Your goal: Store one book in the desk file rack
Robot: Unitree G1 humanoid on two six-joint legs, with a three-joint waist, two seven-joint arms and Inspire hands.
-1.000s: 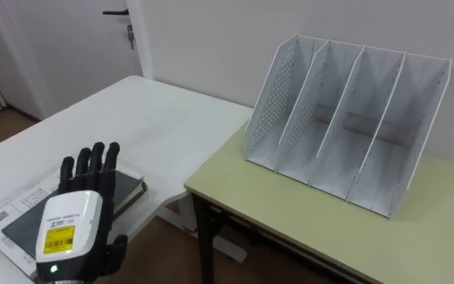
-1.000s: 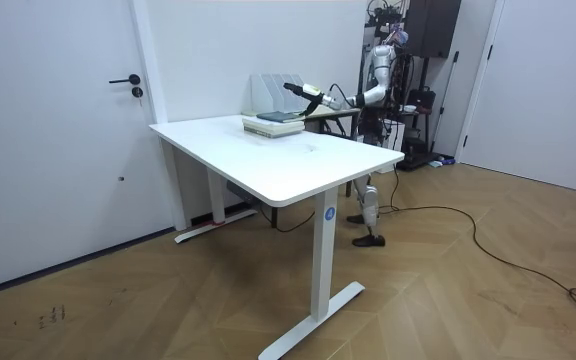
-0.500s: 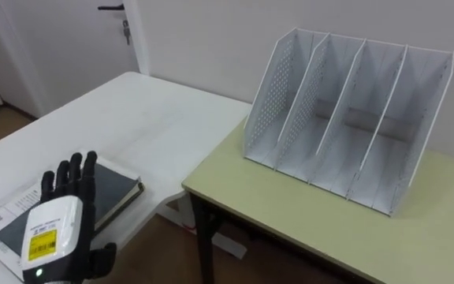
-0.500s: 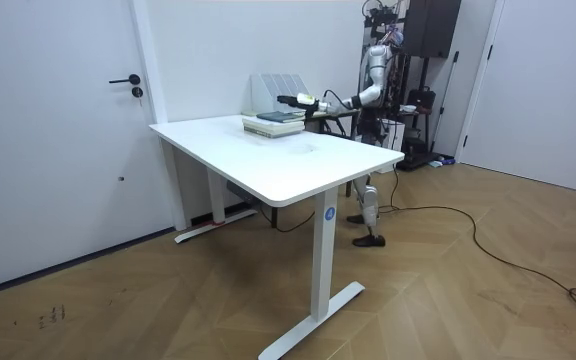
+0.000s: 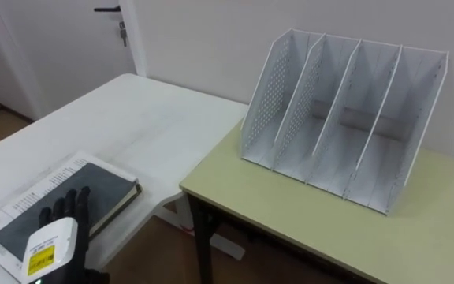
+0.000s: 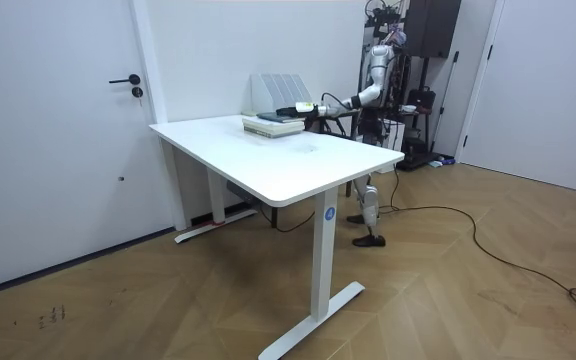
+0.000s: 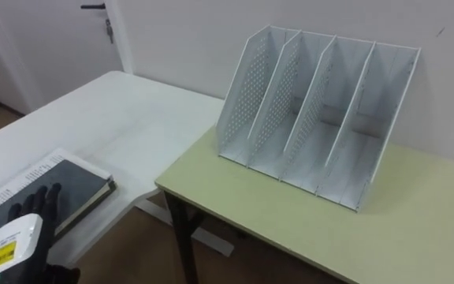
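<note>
L. hand (image 5: 51,246), fingers straight & spread, is held over dark book (image 5: 93,188) on white table (image 5: 136,118); rack (image 5: 273,102) is set upright on green desk (image 5: 290,217) nearby.

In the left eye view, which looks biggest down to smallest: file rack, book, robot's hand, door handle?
1. File rack.
2. Book.
3. Left hand, cut off by the picture's edge and nearest the camera, so its place against the book is unsure.
4. Door handle.
</note>
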